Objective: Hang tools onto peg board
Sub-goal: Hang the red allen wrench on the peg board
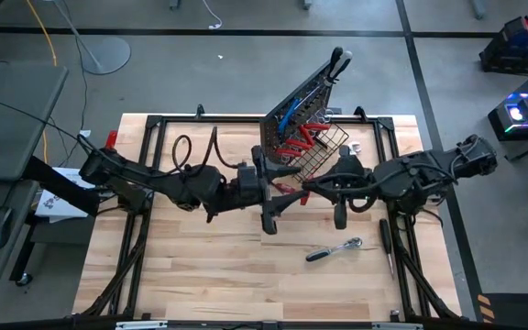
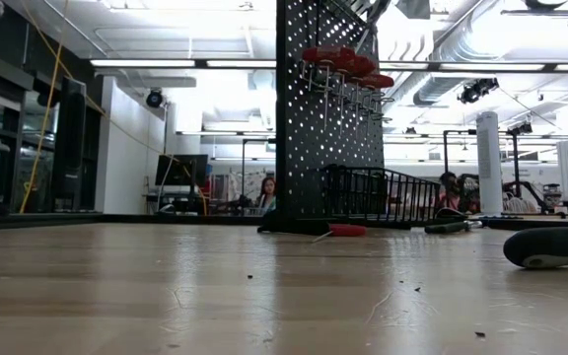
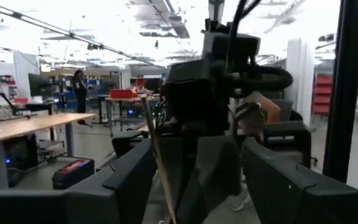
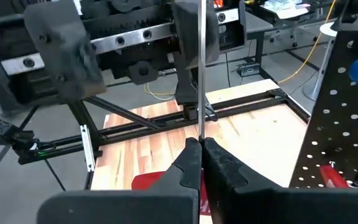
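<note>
Screwdriver handover beside the peg board

Right claw is clamped on the screwdriver shaft; left claw stands wide, apparently receiving; misalignment risks a drop.

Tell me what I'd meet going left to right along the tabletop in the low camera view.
Peg board → red-handled screwdriver lying at its foot → black wire basket → dark tool handle lying close to the camera.
</note>
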Tool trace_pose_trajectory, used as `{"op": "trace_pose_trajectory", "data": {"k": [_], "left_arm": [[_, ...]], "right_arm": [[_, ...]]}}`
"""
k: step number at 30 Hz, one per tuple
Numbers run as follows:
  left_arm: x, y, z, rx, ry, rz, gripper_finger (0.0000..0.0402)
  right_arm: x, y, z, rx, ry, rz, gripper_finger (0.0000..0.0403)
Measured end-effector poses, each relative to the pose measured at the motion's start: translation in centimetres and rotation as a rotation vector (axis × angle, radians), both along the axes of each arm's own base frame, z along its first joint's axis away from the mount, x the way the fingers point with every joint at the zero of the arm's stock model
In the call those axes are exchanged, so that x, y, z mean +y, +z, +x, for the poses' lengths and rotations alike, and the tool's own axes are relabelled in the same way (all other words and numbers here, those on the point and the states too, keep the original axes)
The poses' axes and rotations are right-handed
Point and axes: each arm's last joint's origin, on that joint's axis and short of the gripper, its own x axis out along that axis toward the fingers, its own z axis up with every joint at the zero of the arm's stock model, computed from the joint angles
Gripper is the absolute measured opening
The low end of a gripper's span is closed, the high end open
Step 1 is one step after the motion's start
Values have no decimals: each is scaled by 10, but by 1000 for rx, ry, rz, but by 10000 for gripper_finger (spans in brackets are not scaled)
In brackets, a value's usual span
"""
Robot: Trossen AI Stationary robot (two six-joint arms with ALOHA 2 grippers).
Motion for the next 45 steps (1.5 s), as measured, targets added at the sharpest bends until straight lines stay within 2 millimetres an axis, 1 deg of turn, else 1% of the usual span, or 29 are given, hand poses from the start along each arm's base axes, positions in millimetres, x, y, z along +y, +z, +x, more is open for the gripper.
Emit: {"op": "trace_pose_trajectory", "data": {"k": [5, 10, 13, 15, 18, 19, 20, 26, 33, 35, 37, 41, 43, 45], "left_arm": [[5, -3, 2, 34, 16, 11, 218], [13, -4, 4, 31, 27, -31, 191], [13, -4, 4, 43, 21, -32, 150], [12, -6, 4, 63, 9, -25, 111], [10, -6, 2, 74, -4, -30, 40], [10, -5, 2, 73, -4, -30, 21], [10, -5, 1, 69, -3, -33, 11], [13, 1, -7, 88, -3, -45, 2], [20, 10, -23, 143, -10, -34, 1], [22, 11, -29, 181, -13, -33, 1], [26, 12, -37, 226, -8, -28, 0], [34, 15, -53, 320, -40, -28, 0], [41, 9, -61, 418, -83, -75, 0], [52, 2, -66, 519, -141, -165, 0]], "right_arm": [[2, -1, 7, -12, 3, 15, 0], [5, -6, 20, -22, 7, 8, 0], [5, -7, 22, -27, -17, -2, 0], [4, -5, 21, -37, -51, -28, 0], [3, -3, 20, -47, -56, -49, 0], [2, -2, 20, -54, -59, -47, 0], [1, -2, 20, -58, -62, -45, 0], [-1, 0, 21, -72, -91, -62, 0], [-1, 5, 21, -113, -94, -114, 2], [-2, 6, 21, -113, -92, -152, 17], [-2, 7, 19, -111, -85, -180, 44], [-2, 6, 19, -90, -72, -239, 118], [-1, 6, 19, -80, -48, -282, 152], [0, 5, 19, -71, 8, -351, 178]]}}
